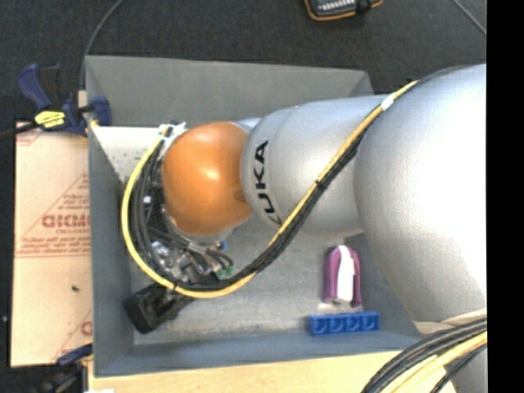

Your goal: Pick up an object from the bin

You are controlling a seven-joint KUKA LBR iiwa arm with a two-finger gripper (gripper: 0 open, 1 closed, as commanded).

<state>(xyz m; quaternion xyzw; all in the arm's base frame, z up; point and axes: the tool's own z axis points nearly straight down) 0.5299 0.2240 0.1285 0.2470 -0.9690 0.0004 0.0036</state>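
The gripper [154,304] sits in the near-left corner of the bin [246,346], below the orange wrist cover [205,178]. Whether it is spread or closed cannot be told. A purple-and-white bottle [342,275] and a blue block [344,324] lie close together to its right, the block lengthwise along the near wall.

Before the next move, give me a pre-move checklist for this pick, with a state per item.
1. Claw open or shut: cannot tell. The orange cover and the cables sit above it.
2. Anything held: cannot tell.
3. Target under the wrist: cannot tell. A dark piece sticks out below the cables in the bin's lower left. It could be a robot part or a loose thing.
4. Purple and white thing, lower right on the floor, free of the wrist: ok.
5. Blue brick-like strip, by the near wall just below the purple and white thing, free of the wrist: ok.
6. Arm clear of the bin's right wall: cannot tell.
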